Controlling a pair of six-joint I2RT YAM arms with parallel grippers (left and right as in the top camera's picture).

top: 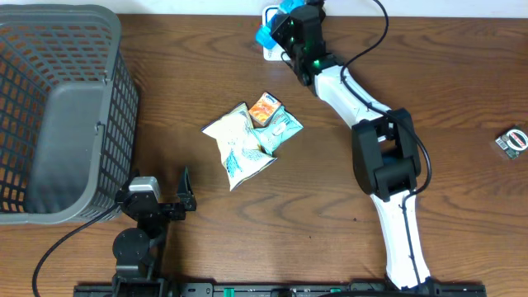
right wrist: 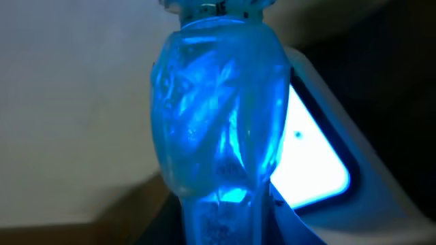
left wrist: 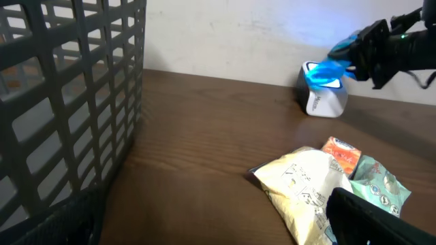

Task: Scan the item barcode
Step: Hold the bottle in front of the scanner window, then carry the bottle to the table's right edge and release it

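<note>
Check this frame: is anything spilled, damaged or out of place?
Nothing spilled or damaged. The only oddity: a small object lies alone near the table's right edge, far from the heap of packets. The right gripper holds a blue packet at the scanner.

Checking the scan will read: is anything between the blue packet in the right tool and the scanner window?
Nothing visible does. The blue packet sits right in front of the scanner, whose lit window shows bare just behind it.
</note>
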